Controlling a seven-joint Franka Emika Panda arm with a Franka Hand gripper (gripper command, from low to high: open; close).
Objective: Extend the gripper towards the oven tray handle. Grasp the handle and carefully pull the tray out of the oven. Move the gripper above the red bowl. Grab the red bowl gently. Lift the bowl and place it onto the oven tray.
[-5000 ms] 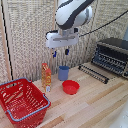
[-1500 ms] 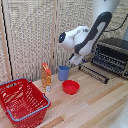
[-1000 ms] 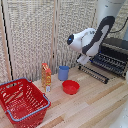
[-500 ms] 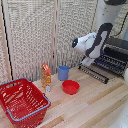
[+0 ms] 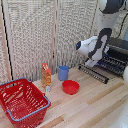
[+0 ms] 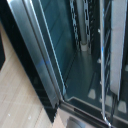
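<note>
Fingers first: you can't tell from either view whether they're apart or together. In the exterior view the gripper sits at the end of the white-and-black arm, tucked low against the front of the oven, and the fingertips themselves are lost in the blur against the dark metal. The wrist view doesn't show them at all.

What your wrist camera does show is the oven opening very close up: the silvery frame running diagonally, the dark cavity behind it, and thin shiny wire bars of the tray inside. So the fingers are right at the mouth of the oven, with the tray just beyond them; whether they're touching it, I can't say.

The slatted door panel lies open and low, just below the fingers, reaching down toward the bench.

The red bowl is well away from the fingers, sitting upright on the bench, out toward the exterior view's left of them. Just behind it is a blue cup, and beside that an orange box. Farther still from the fingers, a big red wire basket sits at the bench's near corner.
</note>
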